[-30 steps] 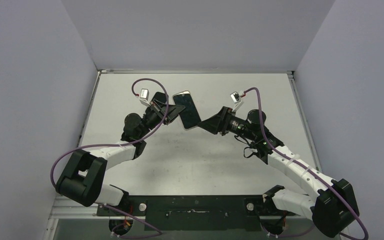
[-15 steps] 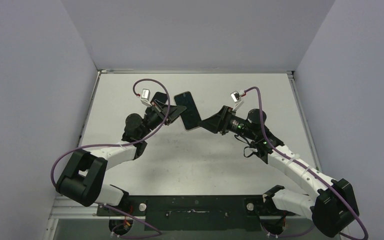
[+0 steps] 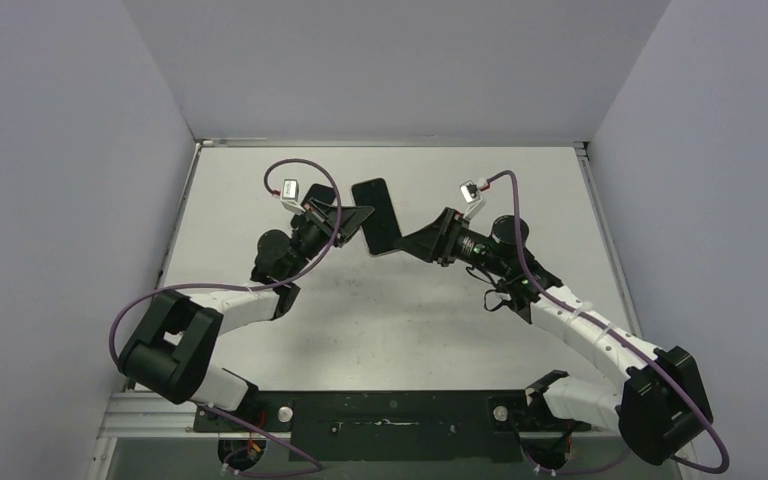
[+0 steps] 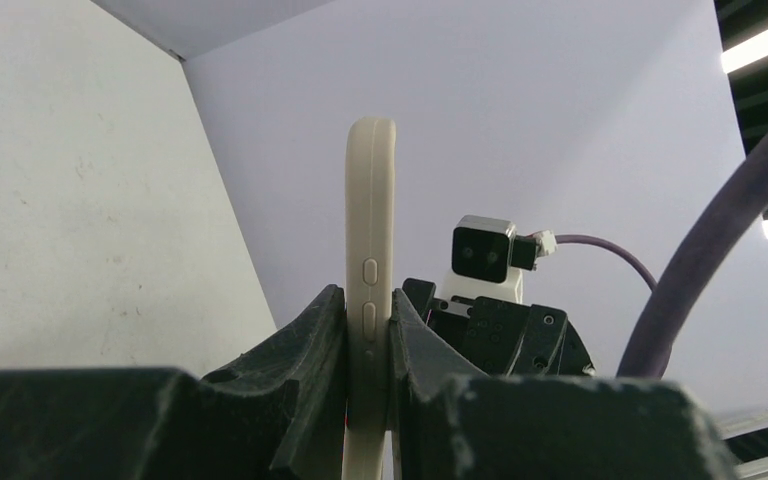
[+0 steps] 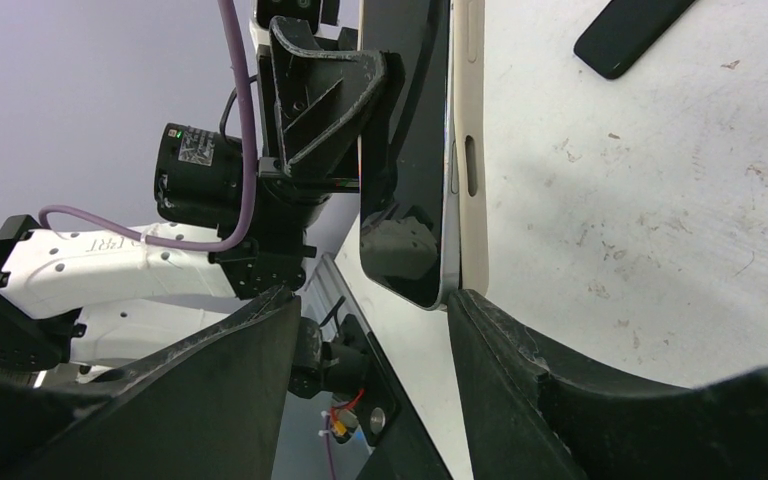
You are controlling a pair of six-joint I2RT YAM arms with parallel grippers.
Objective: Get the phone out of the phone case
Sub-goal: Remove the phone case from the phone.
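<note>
**While the Case Is Pinched on Edge, the Phone Is Straddled but Not Gripped**

Because the phone must be worked free of a snug shell, the phone case [image 4: 370, 200] is held raised on edge, clear of the table [image 3: 410, 320]. It is clamped by the left gripper [image 4: 368, 310], whose jaws are closed flat on its two faces beside the side buttons [image 4: 370, 270]. By this hold the opposite end is left exposed to the other arm.

The phone [image 5: 405, 150] is partly out of the case, with its dark glass showing. The right gripper [image 5: 370, 310] is set at one corner with its jaws parted. One finger [image 5: 520, 370] lies at the cream back of the case, while the other stands apart from the glass. Nothing is grasped by it.

The corner placement is judged deliberate, since a soft case is most easily peeled there. The phone's edge is already clear of the rim at that corner. A dark flat object [image 5: 630, 30] lies on the table beyond.
</note>
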